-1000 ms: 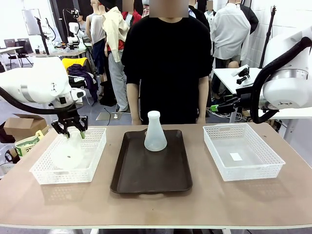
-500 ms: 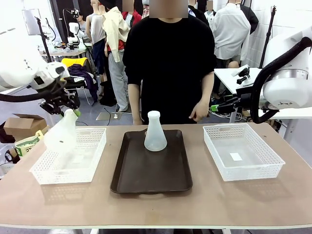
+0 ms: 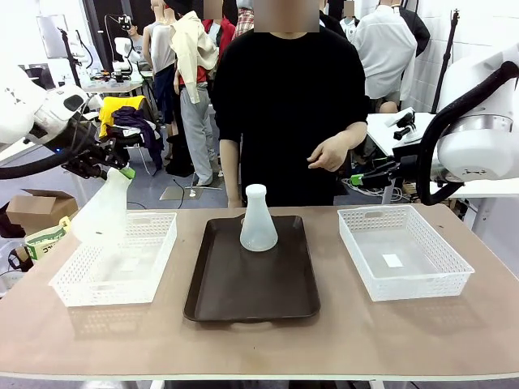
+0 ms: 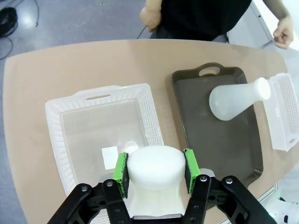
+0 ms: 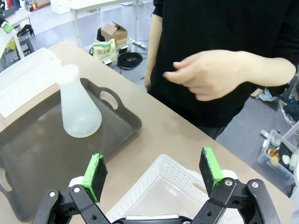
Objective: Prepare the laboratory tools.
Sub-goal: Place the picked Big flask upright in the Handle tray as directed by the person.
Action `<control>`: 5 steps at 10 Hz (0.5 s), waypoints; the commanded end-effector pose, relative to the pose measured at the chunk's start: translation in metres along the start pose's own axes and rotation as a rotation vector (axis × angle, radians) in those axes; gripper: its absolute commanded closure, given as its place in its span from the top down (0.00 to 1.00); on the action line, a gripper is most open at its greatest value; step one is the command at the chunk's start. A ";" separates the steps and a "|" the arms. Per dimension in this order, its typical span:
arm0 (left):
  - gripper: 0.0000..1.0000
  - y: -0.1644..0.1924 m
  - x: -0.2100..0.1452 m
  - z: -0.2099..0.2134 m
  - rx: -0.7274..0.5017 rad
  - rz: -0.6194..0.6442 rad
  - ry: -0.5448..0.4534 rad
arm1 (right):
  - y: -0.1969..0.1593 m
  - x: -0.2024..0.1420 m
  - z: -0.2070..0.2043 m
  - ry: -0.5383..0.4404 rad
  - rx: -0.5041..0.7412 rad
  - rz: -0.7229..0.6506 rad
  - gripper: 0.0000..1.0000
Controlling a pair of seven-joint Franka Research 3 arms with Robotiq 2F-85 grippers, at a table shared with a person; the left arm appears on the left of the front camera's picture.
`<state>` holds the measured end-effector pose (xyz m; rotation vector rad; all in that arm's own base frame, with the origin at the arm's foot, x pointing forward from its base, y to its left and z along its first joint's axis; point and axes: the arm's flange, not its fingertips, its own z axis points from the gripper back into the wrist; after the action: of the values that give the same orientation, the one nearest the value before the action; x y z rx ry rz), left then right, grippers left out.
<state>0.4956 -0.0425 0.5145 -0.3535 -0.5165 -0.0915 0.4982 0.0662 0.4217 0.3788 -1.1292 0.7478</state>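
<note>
Green-padded left jaws pinch a frosted flask (image 3: 104,212) by its neck; right jaws stand spread, empty.

place: robotics lab or workshop hall | near: tan table (image 3: 389,332) between two white robot arms | far left: work table (image 3: 105,85) with equipment, cardboard box (image 3: 36,209) on grey floor | far right: second white bench (image 3: 381,126) | far: people standing about

- The left gripper (image 3: 122,172) is lifting its flask (image 3: 103,212) up out of the left basket (image 3: 115,258).
- The person's hand (image 3: 328,151) is rising higher.
</note>
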 end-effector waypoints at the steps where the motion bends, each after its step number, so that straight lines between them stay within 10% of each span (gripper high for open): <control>1: 0.00 -0.001 0.003 0.001 0.011 0.006 -0.002 | -0.001 0.001 0.001 0.010 0.007 -0.004 1.00; 5: 0.00 -0.001 0.003 0.001 0.011 0.006 -0.002 | -0.001 0.001 0.001 0.010 0.007 -0.004 1.00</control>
<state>0.4957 -0.0425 0.5138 -0.3512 -0.5145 -0.0923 0.4982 0.0662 0.4217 0.3788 -1.1292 0.7478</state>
